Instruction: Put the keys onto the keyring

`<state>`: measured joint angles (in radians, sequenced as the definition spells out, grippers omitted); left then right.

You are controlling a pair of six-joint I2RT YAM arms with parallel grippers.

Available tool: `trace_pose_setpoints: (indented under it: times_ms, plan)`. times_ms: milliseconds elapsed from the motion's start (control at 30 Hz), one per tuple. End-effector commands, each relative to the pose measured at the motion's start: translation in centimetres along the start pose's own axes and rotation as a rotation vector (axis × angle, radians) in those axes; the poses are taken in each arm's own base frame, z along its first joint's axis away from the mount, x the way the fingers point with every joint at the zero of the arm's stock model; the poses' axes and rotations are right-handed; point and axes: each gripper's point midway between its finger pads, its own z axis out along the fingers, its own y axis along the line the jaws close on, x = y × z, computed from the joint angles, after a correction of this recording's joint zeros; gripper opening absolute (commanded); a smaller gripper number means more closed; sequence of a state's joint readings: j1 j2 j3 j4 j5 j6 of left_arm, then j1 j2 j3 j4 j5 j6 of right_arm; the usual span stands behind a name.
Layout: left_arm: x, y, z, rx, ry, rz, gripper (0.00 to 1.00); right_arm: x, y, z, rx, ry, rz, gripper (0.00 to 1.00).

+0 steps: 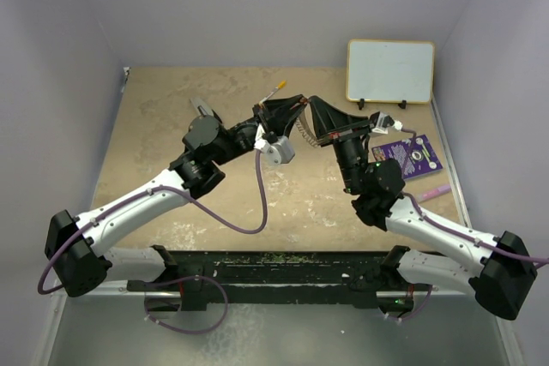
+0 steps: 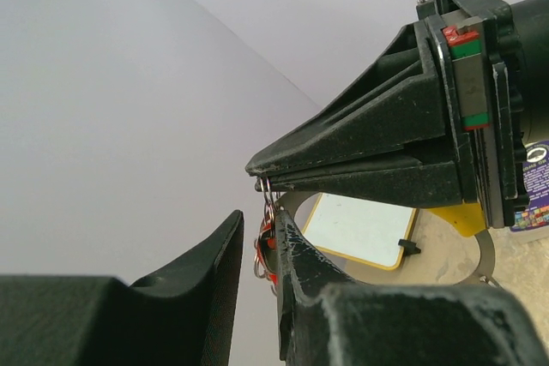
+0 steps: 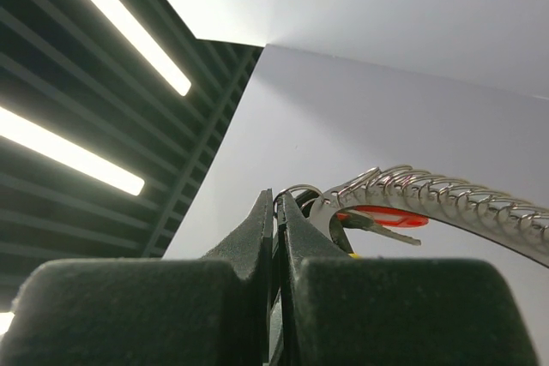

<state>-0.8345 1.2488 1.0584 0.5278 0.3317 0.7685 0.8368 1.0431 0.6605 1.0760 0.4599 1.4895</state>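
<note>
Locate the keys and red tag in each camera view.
Top external: too small to pick out, by the right pincer tip.
Left wrist: keys low, left of centre, inside the left pincer.
Right wrist: keys centre-right, under the keyring.
Shared landmark: right pincer, in all three.

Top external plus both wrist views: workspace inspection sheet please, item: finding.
Surface: mottled beige table, no spills seen.
Job's things: keyring held in the air between the arms; keys with red tag right beside it; cannot tell if threaded on.
Clutter: whiteboard, purple booklet, pink pen, yellow-tipped marker, grey tool partly behind the left arm.
Grippers: right gripper jaws shut on the keyring's wire; left gripper jaws apart around the keys.
Cables: purple cable loops from the left arm over the table.
Surroundings: plain grey walls; ceiling light strips.
</note>
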Motion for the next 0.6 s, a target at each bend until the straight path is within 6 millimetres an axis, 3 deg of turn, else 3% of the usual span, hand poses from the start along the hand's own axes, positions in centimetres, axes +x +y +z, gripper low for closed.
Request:
trace_pose_setpoints:
  times_ms: [0,267,567]
  plan:
    - [-1.44,1.48,-0.53,-0.042,-0.025,0.017,0.25,-1.09,3.43,-0.14,-0.095,-0.044,0.050,0.00]
    - [-1.41,0.86,-0.80,-0.016,-0.028,0.046,0.06,-1.06,3.29,-0.05,-0.099,-0.046,0.061,0.00]
    - [-1.01,0.56,-0.47,0.003,-0.025,0.104,0.03,-0.79,2.94,0.14,-0.101,-0.039,0.087,0.00]
